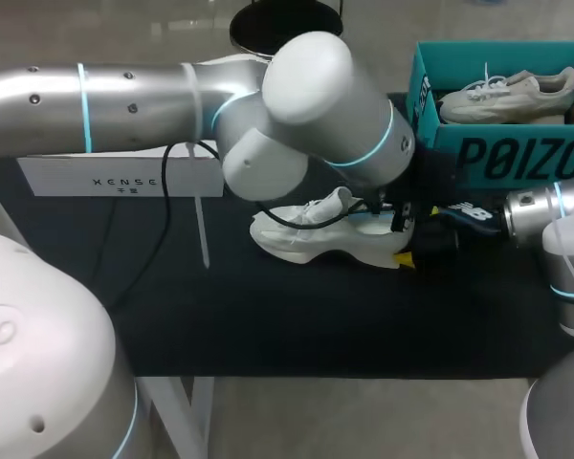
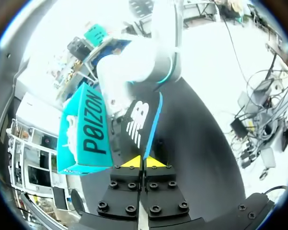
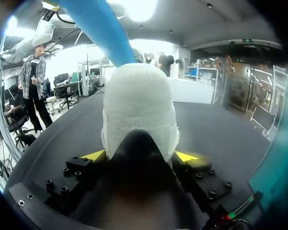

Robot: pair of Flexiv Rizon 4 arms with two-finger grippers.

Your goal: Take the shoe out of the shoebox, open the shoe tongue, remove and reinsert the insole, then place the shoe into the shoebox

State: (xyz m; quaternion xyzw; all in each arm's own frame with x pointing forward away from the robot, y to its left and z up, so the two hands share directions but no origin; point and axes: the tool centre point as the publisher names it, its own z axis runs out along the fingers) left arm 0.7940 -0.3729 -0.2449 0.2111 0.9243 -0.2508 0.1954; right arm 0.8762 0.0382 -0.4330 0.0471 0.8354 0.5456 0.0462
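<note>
The white shoe (image 1: 316, 239) stands upright on the dark desk (image 1: 268, 316), just in front of the teal shoebox (image 1: 478, 153), which stands at the far right of the desk. A second, pale shoe (image 1: 507, 96) rests inside the shoebox.

The right claw (image 3: 139, 155) stands wide, with one yellow-tipped finger pressed against each side of the white shoe, so it has hold of the shoe at one end. The left arm reaches across past the middle of the desk. The left claw (image 2: 144, 163) is almost fully closed, its two tips pinching the thin edge of a black insole (image 2: 140, 120) with a blue rim. The insole sticks out ahead of the left claw, beside the shoebox, above the shoe's right-hand end and clear of its inside. A white box (image 1: 120, 177) stands at the left side of the desk.
</note>
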